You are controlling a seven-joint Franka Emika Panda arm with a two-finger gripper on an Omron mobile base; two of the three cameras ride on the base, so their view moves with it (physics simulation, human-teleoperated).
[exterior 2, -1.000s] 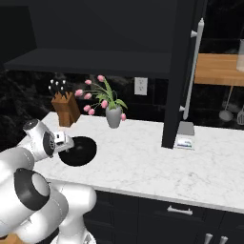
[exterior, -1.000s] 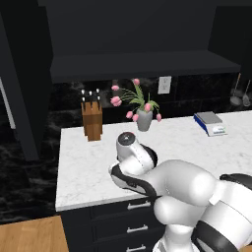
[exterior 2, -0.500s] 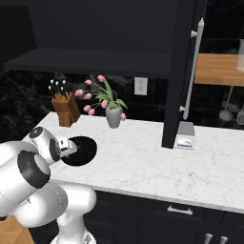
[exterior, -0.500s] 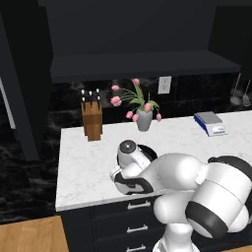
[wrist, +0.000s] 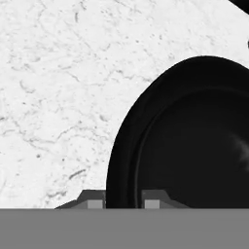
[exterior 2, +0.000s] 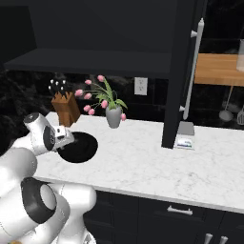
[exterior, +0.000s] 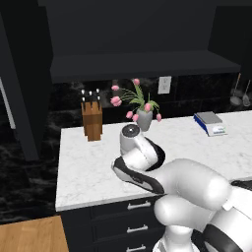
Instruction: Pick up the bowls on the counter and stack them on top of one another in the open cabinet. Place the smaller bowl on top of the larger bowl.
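Observation:
A glossy black bowl (exterior 2: 80,147) is held just above the white marble counter (exterior 2: 157,167), in front of the knife block. In the hand view the bowl (wrist: 194,146) takes up the right half over the counter (wrist: 58,97). My gripper (wrist: 124,200) is closed on the bowl's near rim, with one fingertip (wrist: 96,199) outside the rim and the other over the inside. From the right base view the gripper (exterior 2: 66,139) is at the bowl's left edge. In the left base view my arm hides most of the bowl. The open cabinet (exterior: 133,64) hangs above, its shelf recess (exterior 2: 95,57) dark.
A wooden knife block (exterior: 92,120) and a grey vase of pink tulips (exterior: 144,118) stand at the back of the counter. A small blue-and-white scale (exterior: 210,123) lies at the right. A tall dark panel with a silver handle (exterior 2: 178,71) stands right of the vase.
My arm has risen with the bowl and the wrist has shifted slightly. The bowl has been lifted off the counter.

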